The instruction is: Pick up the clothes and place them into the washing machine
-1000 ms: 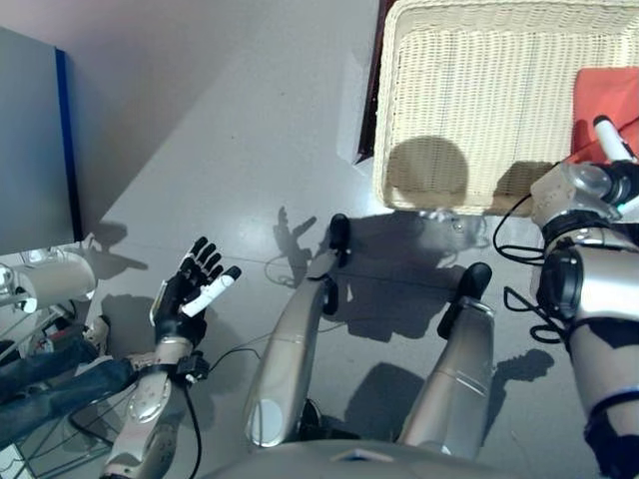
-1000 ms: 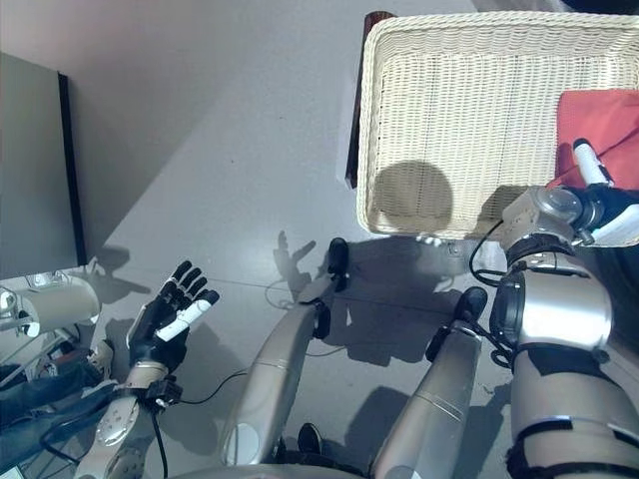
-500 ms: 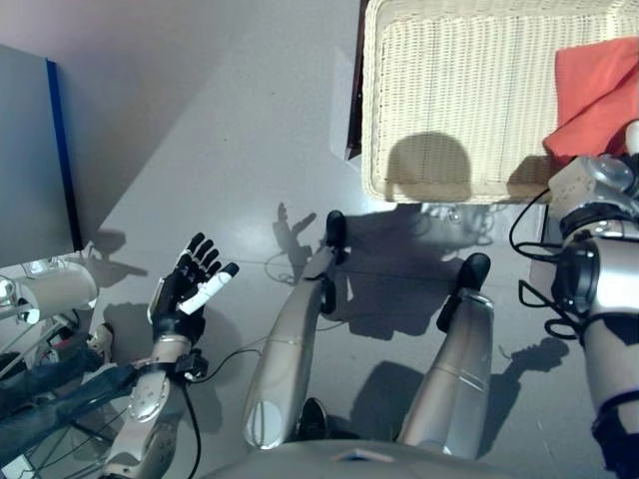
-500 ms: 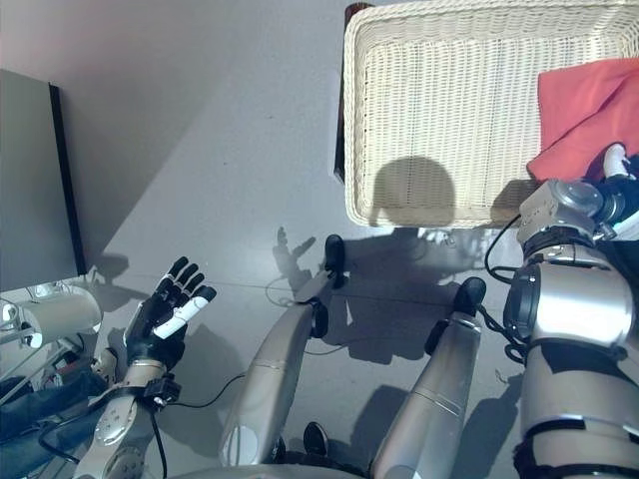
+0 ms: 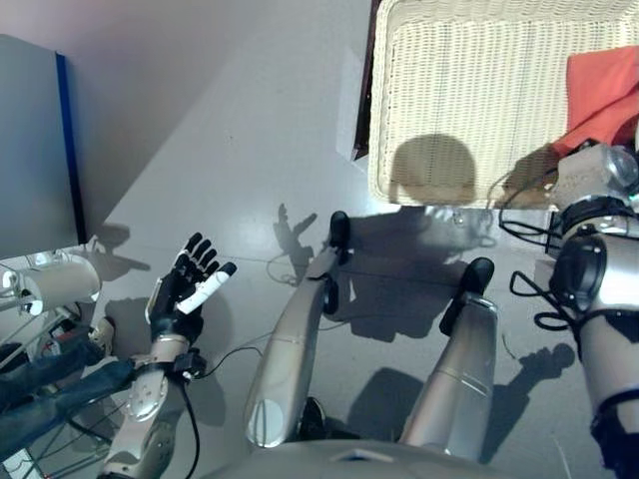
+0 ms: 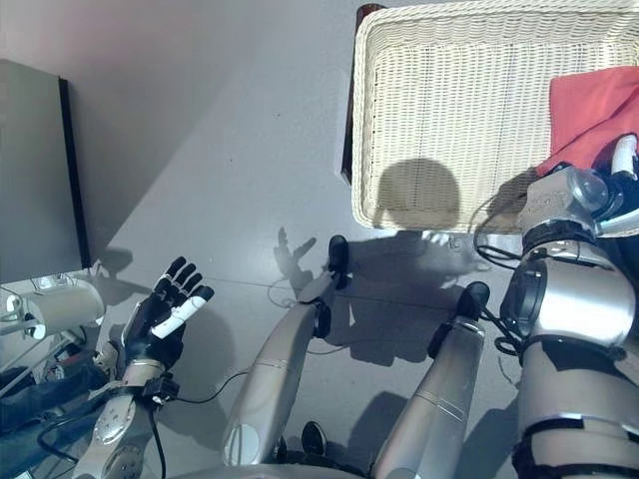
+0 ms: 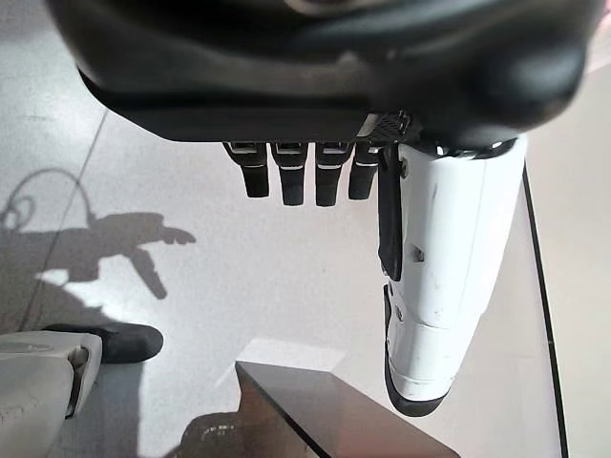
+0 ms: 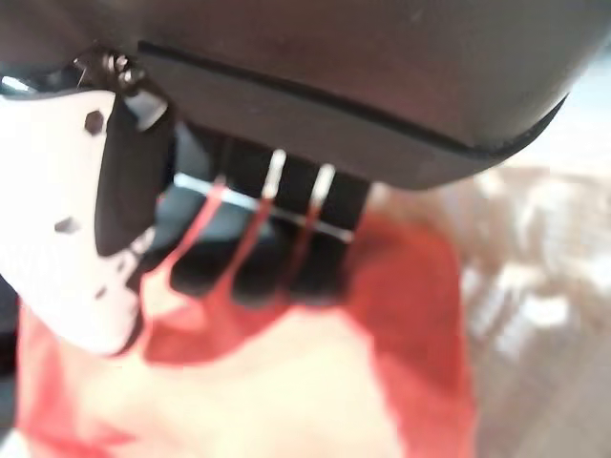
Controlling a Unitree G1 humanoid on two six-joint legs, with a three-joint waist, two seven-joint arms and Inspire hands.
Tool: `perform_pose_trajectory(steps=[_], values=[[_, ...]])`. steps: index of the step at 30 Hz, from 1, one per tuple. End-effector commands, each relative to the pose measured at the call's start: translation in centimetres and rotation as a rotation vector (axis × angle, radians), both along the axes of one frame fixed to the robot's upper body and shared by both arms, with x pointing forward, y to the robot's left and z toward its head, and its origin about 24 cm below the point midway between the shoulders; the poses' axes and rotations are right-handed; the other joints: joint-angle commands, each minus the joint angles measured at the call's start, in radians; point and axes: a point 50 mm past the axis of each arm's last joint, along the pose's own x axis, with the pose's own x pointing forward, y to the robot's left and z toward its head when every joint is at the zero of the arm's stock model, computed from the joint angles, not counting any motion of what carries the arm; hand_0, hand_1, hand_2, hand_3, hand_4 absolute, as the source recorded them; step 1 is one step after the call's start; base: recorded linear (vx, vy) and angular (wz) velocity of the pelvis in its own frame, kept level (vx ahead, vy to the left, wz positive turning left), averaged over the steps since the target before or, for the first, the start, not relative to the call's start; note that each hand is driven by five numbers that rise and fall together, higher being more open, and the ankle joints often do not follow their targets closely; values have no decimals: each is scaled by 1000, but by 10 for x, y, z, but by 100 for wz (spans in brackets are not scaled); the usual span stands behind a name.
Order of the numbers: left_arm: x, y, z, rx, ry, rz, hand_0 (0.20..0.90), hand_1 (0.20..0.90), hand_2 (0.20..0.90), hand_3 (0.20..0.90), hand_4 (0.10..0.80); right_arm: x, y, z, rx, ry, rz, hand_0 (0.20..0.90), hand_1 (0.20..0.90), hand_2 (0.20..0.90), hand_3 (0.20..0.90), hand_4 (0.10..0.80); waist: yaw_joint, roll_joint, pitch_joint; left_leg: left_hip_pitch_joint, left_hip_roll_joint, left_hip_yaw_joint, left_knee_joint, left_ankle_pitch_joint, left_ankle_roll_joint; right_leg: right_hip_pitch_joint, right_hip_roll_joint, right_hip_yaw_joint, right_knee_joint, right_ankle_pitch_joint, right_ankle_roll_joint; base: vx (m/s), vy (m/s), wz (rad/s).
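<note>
A red cloth [image 6: 589, 110] lies at the right end of the shallow wicker basket [image 5: 449, 100]. My right hand [image 6: 623, 158] is over the cloth's near edge at the right side of the view. In the right wrist view my right hand [image 8: 363, 86] is closed, its fingers [image 8: 286, 239] reaching down onto the red cloth [image 8: 334, 382], with the white-covered thumb beside them. My left hand [image 5: 188, 289] is open and empty, low over the floor at the lower left; it also shows in the left wrist view [image 7: 315, 57]. The grey washing machine [image 5: 30, 150] stands at the left edge.
The basket rests on a dark brown box [image 5: 365, 90], whose edge shows on its left side. A white cylinder [image 5: 55, 279] and blue denim [image 5: 45, 394] sit at the lower left by the machine. Grey floor [image 5: 230, 130] lies between machine and basket.
The camera has shifted a little. My right hand has closed at the red cloth's near edge. My left hand has stayed where it was.
</note>
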Motion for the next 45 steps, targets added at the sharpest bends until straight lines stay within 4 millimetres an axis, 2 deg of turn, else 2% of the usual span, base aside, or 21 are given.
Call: perform_pose_trajectory(steps=[1, 2, 3, 4, 6, 8, 10, 13, 17, 18, 19, 22, 23, 24, 26, 34, 38, 45], values=[[-12, 28, 3, 42, 3, 101, 900, 900, 900, 900, 800, -13, -16, 11, -160, -16, -78, 200, 200, 200, 200, 300, 2, -17, -61, 1, 47, -11, 2, -81, -82, -33, 19, 9, -94, 97, -34, 110, -23, -9], [-12, 28, 2, 40, 6, 98, 900, 900, 900, 900, 800, -13, -16, 12, -172, 2, -83, 411, 411, 411, 411, 451, 0, -16, -60, 2, 46, -11, 4, -83, -82, -32, 19, 7, -93, 94, -34, 9, -2, -10], [-13, 28, 2, 43, 6, 98, 900, 900, 900, 900, 800, -13, -15, 15, -218, 48, -86, 713, 713, 713, 713, 667, 1, -15, -54, -4, 48, -6, 4, -60, -77, -36, 19, 2, -98, 117, -39, -100, 14, -7], [-13, 28, 2, 40, 5, 99, 900, 900, 900, 900, 800, -12, -14, 17, -222, 50, -88, 900, 900, 900, 900, 800, 1, -13, -52, -4, 49, -6, 1, -56, -76, -35, 20, 2, -102, 122, -39, -105, 16, -7], [-12, 26, 4, 47, -11, 95, 900, 900, 900, 900, 800, -7, -4, 19, -329, 150, -97, 900, 900, 900, 900, 800, 0, -11, -48, -5, 48, -5, 8, -57, -75, -32, 24, 3, -105, 124, -39, -7, -5, -7], [-12, 25, 5, 46, -18, 98, 900, 900, 900, 900, 800, -5, 2, 17, -345, 157, -94, 900, 900, 900, 900, 800, -1, -11, -47, -6, 49, -5, 10, -58, -74, -30, 25, 2, -107, 125, -40, -1, 0, -2], [-12, 24, 6, 47, -28, 110, 900, 900, 900, 900, 800, 3, 23, 10, -389, 153, -80, 900, 900, 900, 900, 800, -9, -12, -41, -7, 50, -4, 14, -60, -71, -33, 29, 4, -107, 127, -41, 0, 0, 0], [-13, 24, 6, 46, -36, 132, 900, 900, 900, 900, 800, 6, 40, 2, -442, 155, -61, 900, 900, 900, 900, 800, -19, -18, -34, -11, 52, 0, 19, -63, -70, -34, 32, 4, -110, 128, -43, -6, 3, -3], [-13, 24, 5, 45, -38, 150, 900, 900, 900, 900, 800, 5, 49, -13, -442, 200, -70, 900, 900, 900, 900, 800, -25, -22, -31, -15, 53, 0, 28, -69, -70, -34, 34, 3, -103, 124, -44, 25, -3, 0], [-13, 23, 5, 47, -39, 150, 900, 900, 900, 900, 800, 5, 49, -19, -428, 226, -69, 900, 900, 900, 900, 800, -25, -24, -38, -5, 51, -5, 29, -97, -75, -27, 33, 7, -97, 97, -39, 5, -2, -4], [-13, 24, 5, 52, -38, 148, 900, 900, 900, 900, 800, 4, 47, -21, -407, 238, -71, 900, 900, 900, 900, 800, -26, -24, -33, -15, 53, -1, 28, -72, -70, -34, 34, 4, -102, 122, -44, 1, 0, -5], [-11, 24, 5, 62, -38, 141, 900, 900, 900, 900, 800, 3, 38, -24, -340, 276, -88, 900, 900, 900, 900, 800, -22, -26, -45, -10, 54, -4, 31, -100, -76, -28, 31, 7, -98, 96, -39, 32, -3, -4], [-11, 24, 5, 63, -39, 140, 900, 900, 900, 900, 800, 2, 37, -24, -339, 276, -88, 900, 900, 900, 900, 800, -22, -23, -37, -19, 56, 0, 30, -74, -71, -36, 31, 4, -103, 121, -44, -105, 15, 0], [-11, 24, 6, 65, -42, 131, 900, 900, 900, 900, 800, 0, 29, -23, -308, 298, -106, 900, 900, 900, 900, 800, -15, -20, -41, -21, 55, 1, 27, -71, -71, -38, 29, 2, -106, 125, -43, -95, 12, -2], [-11, 25, 8, 70, -46, 122, 900, 900, 900, 900, 800, 0, 26, -19, -296, 291, -105, 900, 900, 900, 900, 800, -6, -14, -45, -22, 54, 0, 26, -71, -70, -38, 28, 3, -107, 126, -42, 0, 0, 0], [-12, 26, 9, 72, -52, 127, 900, 900, 900, 900, 800, 4, 35, -3, -372, 221, -112, 900, 900, 900, 900, 800, -10, -17, -33, -18, 54, 2, 24, -64, -68, -38, 33, 8, -107, 129, -41, 0, 0, 0], [-13, 25, 8, 67, -46, 126, 900, 900, 900, 900, 800, 3, 36, -3, -383, 223, -118, 900, 900, 900, 900, 800, -14, -21, -38, -19, 55, 3, 28, -68, -68, -39, 32, 9, -105, 129, -43, 0, 0, 0], [-9, 28, 13, 98, -59, 96, 900, 900, 900, 900, 800, -2, 8, 8, -287, 213, -95, 900, 900, 900, 900, 800, 2, -10, -42, -26, 56, 4, 20, -64, -74, -47, 22, 8, -110, 130, -38, 0, 0, 0]])
